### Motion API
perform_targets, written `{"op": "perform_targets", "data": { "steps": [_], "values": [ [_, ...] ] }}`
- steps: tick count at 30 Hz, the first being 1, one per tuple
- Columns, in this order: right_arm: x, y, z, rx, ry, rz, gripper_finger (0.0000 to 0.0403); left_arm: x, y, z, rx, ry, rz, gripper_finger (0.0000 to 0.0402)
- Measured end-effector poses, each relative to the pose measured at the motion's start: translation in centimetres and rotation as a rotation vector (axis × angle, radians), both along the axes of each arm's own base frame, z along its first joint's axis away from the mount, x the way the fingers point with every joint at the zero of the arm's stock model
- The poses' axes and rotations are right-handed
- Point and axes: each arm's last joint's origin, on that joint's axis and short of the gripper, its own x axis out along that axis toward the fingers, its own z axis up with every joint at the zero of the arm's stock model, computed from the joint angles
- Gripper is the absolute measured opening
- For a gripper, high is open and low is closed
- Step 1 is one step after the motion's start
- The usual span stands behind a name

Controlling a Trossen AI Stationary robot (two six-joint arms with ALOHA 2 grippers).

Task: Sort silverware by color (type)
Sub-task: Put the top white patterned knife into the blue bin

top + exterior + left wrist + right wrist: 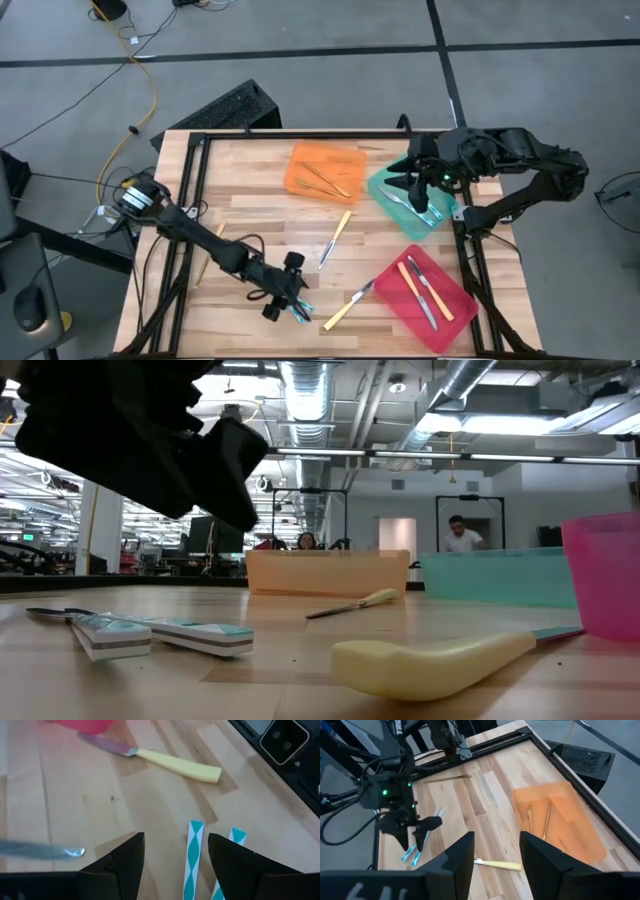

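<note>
My left gripper (297, 306) hangs open near the table's near edge, just above two blue-and-white striped utensils (160, 632) that lie flat on the wood. In the left wrist view its fingers stand on either side of one striped handle (194, 854); the second handle (234, 836) lies just outside one finger. My right gripper (425, 195) is open above the green tray (392, 182), which holds a blue-handled utensil (408, 203). Two yellow-handled utensils (336, 236) (347, 305) lie loose on the table. Gold utensils (325, 180) rest in the orange tray (300, 160).
The red tray (455, 300) at the near right holds yellow-handled utensils (415, 288). A single gold utensil (447, 779) lies on the wood at the table's left side. A black frame rail (195, 180) borders the table. People show in the room beyond the table.
</note>
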Motion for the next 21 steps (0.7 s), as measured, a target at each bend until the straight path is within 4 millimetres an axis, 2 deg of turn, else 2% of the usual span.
{"op": "perform_targets", "data": {
  "steps": [5, 21],
  "values": [
    [0.0, 0.2, 0.0, 0.013, -0.003, 0.004, 0.0177, 1.0, -0.6, -0.2, 0.014, 0.030, -0.026, 0.0201],
    [-0.2, 2.0, 0.0, 0.073, -0.013, 0.053, 0.0177, 0.5, -0.2, -0.9, 0.148, 0.077, -0.133, 0.0183]
  ]
}}
